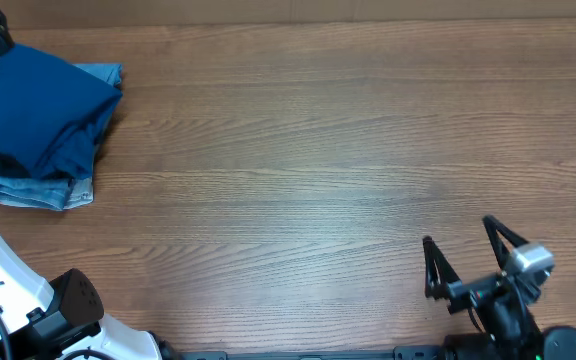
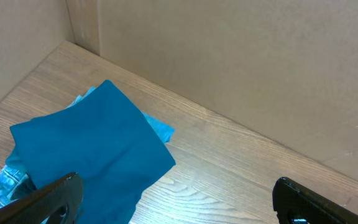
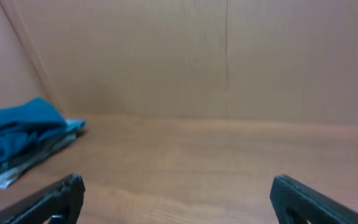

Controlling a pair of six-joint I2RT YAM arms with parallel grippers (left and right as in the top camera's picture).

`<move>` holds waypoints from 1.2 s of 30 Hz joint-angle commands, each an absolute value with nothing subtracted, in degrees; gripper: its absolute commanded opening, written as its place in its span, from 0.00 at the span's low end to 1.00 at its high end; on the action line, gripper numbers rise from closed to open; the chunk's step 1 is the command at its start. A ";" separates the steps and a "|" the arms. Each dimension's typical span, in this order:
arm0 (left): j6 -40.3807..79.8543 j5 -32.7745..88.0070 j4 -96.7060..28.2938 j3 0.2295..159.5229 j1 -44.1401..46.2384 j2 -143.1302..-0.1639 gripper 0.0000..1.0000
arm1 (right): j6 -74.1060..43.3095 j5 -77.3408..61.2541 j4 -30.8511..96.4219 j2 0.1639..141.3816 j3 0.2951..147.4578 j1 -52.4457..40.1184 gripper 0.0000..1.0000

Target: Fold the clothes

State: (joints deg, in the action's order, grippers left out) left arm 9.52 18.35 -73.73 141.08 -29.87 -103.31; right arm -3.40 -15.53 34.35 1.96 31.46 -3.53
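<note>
Left claw (image 2: 178, 186) open by teal shirt (image 1: 38, 105) atop jeans (image 1: 30, 190), far left; right claw (image 1: 461, 252) open over near-right desk (image 1: 318, 150).

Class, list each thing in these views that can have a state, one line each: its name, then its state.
teal shirt: bunched in loose folds, lying on top of the jeans, not held
jeans: lying under the shirt, mostly covered
left gripper: open, empty, near the shirt
right gripper: open, empty, far from the clothes
</note>
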 commanded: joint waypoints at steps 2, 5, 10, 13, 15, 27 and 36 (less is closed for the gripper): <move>9.89 19.09 -73.69 141.38 -29.87 -103.07 1.00 | -3.44 -15.00 24.16 0.16 23.59 -3.90 1.00; 9.87 19.09 -73.69 141.38 -29.87 -103.07 1.00 | -3.44 -14.98 16.27 0.16 19.49 -3.90 1.00; 9.89 19.09 -73.69 141.38 -29.87 -103.07 1.00 | -3.44 -14.92 7.22 0.16 15.68 -3.90 1.00; 9.89 19.09 -73.69 141.38 -29.87 -103.07 1.00 | -3.46 -13.41 0.97 0.16 13.65 -3.90 1.00; 9.89 19.09 -73.69 141.38 -29.87 -103.07 1.00 | -3.46 -12.05 -4.38 0.16 11.94 -3.81 1.00; 9.89 19.09 -73.69 141.38 -29.87 -103.07 1.00 | -3.46 -9.43 -19.18 0.16 3.44 -3.73 1.00; 9.87 19.09 -73.69 141.38 -29.87 -103.07 1.00 | -3.46 -9.41 -18.81 0.16 0.45 -3.73 1.00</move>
State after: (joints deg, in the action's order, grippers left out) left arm 9.50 18.48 -73.73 141.08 -29.87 -103.31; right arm -3.42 -10.07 -20.01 0.84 1.06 -3.51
